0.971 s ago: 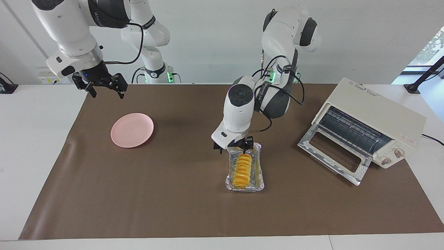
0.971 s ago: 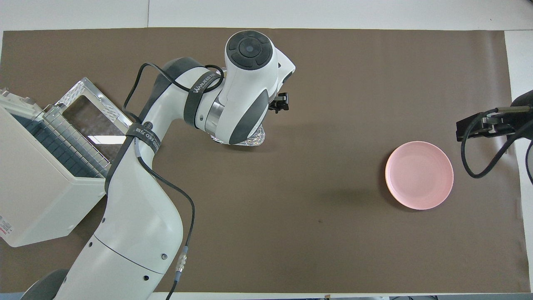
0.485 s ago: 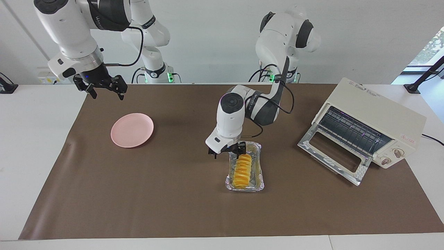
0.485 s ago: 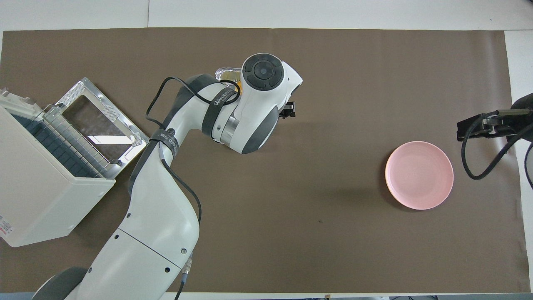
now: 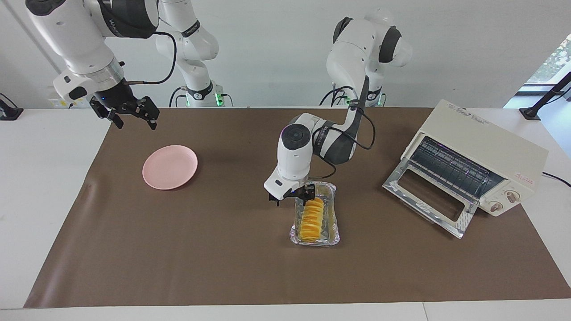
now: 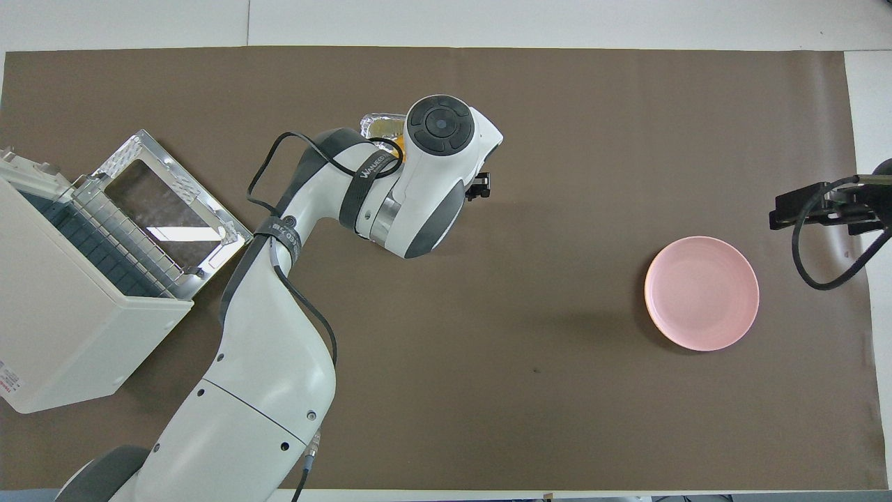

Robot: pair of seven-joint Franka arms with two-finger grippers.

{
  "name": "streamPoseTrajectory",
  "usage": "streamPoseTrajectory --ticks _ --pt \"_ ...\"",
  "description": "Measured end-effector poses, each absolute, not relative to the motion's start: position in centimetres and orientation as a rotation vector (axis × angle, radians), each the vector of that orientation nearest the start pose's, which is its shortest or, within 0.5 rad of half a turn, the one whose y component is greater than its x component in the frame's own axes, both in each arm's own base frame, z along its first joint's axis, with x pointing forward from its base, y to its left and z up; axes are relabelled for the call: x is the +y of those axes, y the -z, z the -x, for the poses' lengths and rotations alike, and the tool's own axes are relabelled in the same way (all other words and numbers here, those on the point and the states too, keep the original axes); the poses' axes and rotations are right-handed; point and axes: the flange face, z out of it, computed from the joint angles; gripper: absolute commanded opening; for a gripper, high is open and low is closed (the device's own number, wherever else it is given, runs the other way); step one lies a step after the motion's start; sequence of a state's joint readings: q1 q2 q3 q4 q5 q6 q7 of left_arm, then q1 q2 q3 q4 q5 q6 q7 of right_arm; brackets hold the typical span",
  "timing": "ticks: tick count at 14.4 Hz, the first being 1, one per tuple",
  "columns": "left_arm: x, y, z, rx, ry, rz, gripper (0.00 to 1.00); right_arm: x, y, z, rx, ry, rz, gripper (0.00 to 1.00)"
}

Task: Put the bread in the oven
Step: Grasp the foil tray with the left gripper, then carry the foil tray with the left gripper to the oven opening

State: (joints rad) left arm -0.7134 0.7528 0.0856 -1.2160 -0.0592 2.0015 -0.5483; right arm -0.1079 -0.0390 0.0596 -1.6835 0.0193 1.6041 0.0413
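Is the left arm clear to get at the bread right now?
Probably yes: the left gripper is down at the robot-side end of the bread, which lies uncovered in the foil tray.

the bread [image 5: 312, 218] is a small golden yellow-orange loaf with crosswise ridges, lying lengthwise in a crinkled foil tray [image 5: 333, 238] near the middle of the table. the oven [image 5: 486, 149], cream-white and boxy with two knobs, stands toward the left arm's end, its glass door dropped open, wire rack showing.
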Motion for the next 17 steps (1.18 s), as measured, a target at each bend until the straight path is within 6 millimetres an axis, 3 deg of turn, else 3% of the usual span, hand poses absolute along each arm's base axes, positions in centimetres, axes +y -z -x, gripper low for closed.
streamPoseTrajectory --ticks 7,9,10,11,17 --pt "-45.7 -32.0 -59.5 0.122 0.025 3.144 0.74 -2.3 -59.5 -54.2 0.086 -0.062 3.122 1.0" --pt "-45.7 -32.0 -59.5 0.122 0.024 3.144 0.53 -2.3 -59.5 -54.2 0.086 -0.063 3.122 1.0" --pt "-45.7 -32.0 -59.4 0.115 0.024 3.144 0.32 -2.3 -59.5 -54.2 0.086 -0.063 3.122 1.0" --pt "-45.7 -32.0 -59.4 0.098 0.024 3.145 0.0 -2.3 -59.5 -54.2 0.086 -0.063 3.122 1.0" --pt "-45.7 -32.2 -59.4 -0.025 0.02 3.152 0.0 -2.3 -59.3 -54.2 0.086 -0.068 3.122 1.0"
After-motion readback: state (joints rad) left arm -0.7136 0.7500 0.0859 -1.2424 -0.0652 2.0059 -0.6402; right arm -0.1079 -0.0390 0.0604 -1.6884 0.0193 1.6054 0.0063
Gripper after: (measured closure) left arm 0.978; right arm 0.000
